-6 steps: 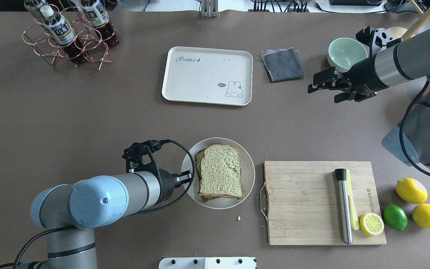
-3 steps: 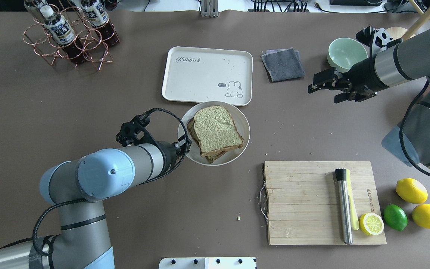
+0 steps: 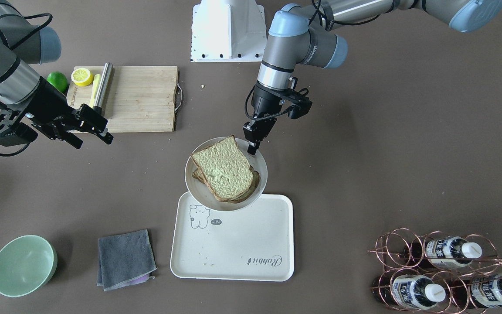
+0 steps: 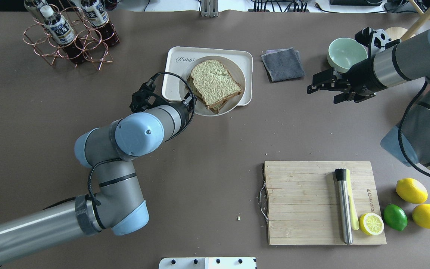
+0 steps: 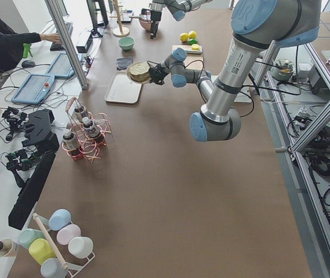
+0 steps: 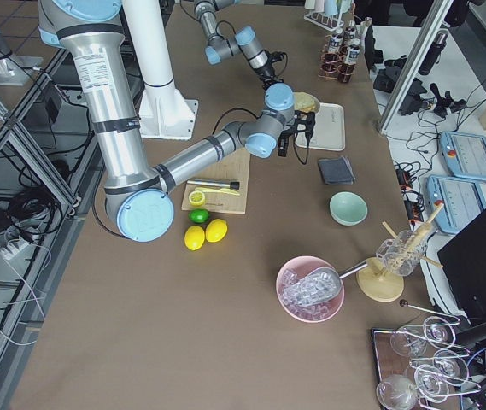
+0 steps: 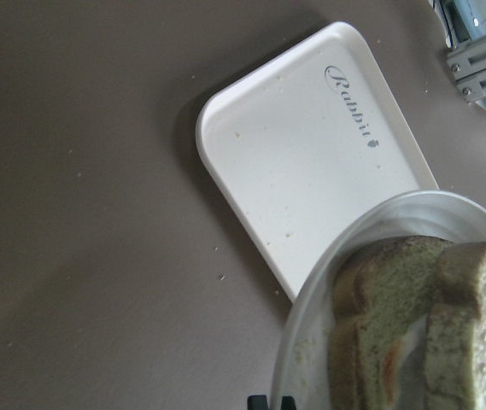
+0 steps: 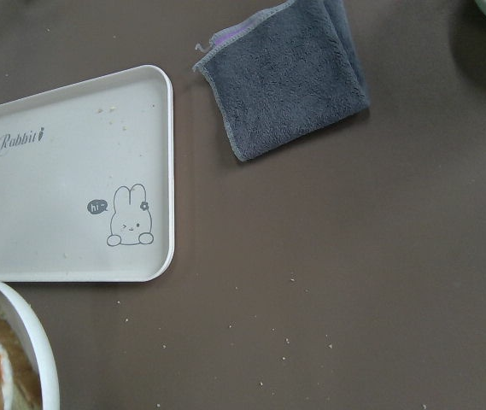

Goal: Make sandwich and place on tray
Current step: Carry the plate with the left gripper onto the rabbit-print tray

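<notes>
My left gripper (image 3: 253,145) is shut on the rim of a round white plate (image 3: 257,162) and holds it in the air over the cream-white tray (image 3: 233,248). The sandwich (image 3: 222,169) lies on the plate: two crusted, greenish-yellow bread slices. A strip of white egg (image 7: 401,363) shows between them. In the overhead view the plate (image 4: 237,69) covers the tray's (image 4: 172,80) right half, and the sandwich (image 4: 215,82) sits on it. My right gripper (image 4: 321,95) is open and empty, to the right of the tray.
A wooden cutting board (image 4: 304,201) holds a metal-handled tool (image 4: 343,205) and a lemon half (image 4: 371,223). Lemons and a lime (image 4: 395,216) lie beside it. A grey cloth (image 4: 283,64), a green bowl (image 4: 345,52) and a copper bottle rack (image 4: 69,37) stand at the back.
My left arm has carried the plate with the sandwich away from the table's front to above the tray. The right arm has hardly moved.
</notes>
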Robot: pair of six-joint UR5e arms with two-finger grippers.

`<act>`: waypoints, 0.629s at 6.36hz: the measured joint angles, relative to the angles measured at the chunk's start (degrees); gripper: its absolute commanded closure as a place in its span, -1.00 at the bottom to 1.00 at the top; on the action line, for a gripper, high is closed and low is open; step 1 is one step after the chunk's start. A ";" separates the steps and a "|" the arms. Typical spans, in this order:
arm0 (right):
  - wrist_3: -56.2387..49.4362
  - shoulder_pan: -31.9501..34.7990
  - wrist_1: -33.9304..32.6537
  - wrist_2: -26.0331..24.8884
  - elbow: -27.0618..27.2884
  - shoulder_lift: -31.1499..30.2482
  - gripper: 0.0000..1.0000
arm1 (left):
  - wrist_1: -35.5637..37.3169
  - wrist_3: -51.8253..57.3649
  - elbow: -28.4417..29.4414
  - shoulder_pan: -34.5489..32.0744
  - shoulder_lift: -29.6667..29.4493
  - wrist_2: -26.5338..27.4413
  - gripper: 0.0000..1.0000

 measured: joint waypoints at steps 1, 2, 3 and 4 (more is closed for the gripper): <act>-0.04 -0.06 0.00 -0.01 -0.19 0.09 -0.99 | -2.00 0.16 6.48 -2.44 -3.35 0.00 1.00; -0.04 -0.10 0.00 -0.04 -0.28 0.14 -0.99 | -4.96 0.65 12.40 -4.01 -5.71 -0.34 1.00; 0.00 -0.12 0.03 -0.16 -0.31 0.17 -0.99 | -7.00 1.28 16.10 -4.89 -7.01 -0.90 1.00; 0.02 -0.25 0.04 -0.49 -0.35 0.17 -0.99 | -7.62 1.70 17.79 -5.10 -7.52 -1.16 1.00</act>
